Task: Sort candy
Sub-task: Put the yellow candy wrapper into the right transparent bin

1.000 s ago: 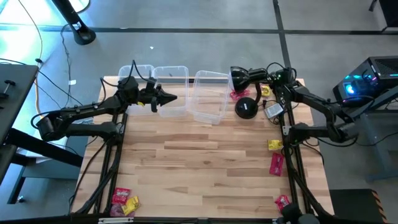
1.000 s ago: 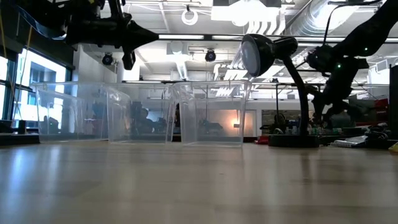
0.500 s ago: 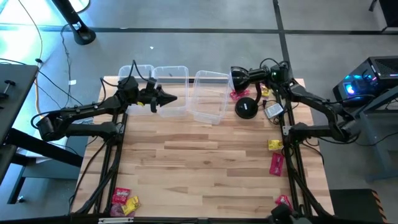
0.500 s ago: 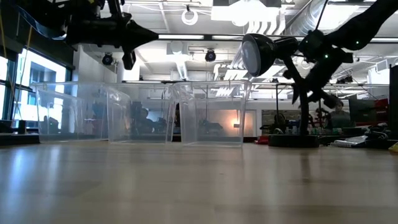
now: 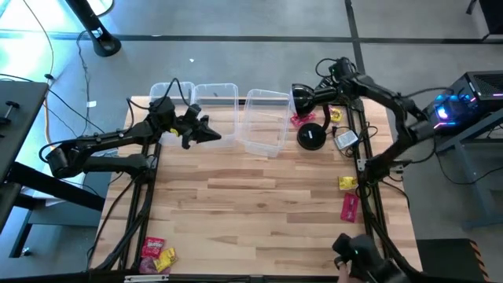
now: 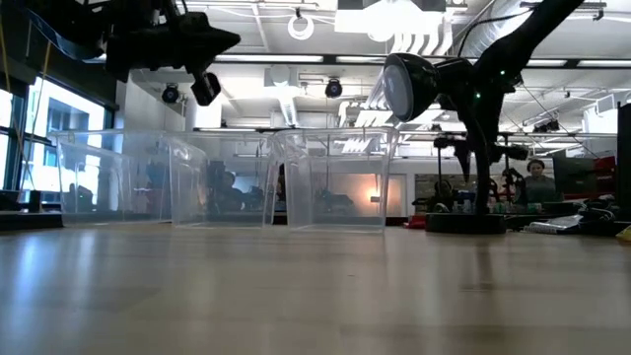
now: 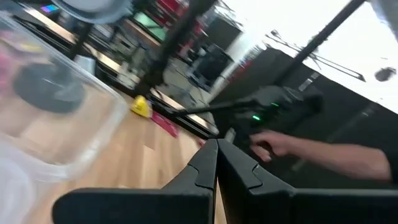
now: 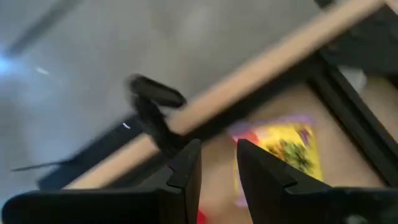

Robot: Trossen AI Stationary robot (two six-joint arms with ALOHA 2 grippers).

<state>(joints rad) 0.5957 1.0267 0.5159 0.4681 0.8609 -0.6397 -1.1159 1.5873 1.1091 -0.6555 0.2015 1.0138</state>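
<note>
The tabletop (image 5: 259, 196) carried three clear tubs (image 5: 266, 122), a lamp (image 5: 310, 118) and candy (image 5: 349, 206) scattered along its right edge and front-left corner. The left gripper (image 5: 211, 134) hung shut and empty. The right gripper (image 8: 217, 163), slightly parted and empty, hovered by the lamp; descending, it could snag it.
</note>
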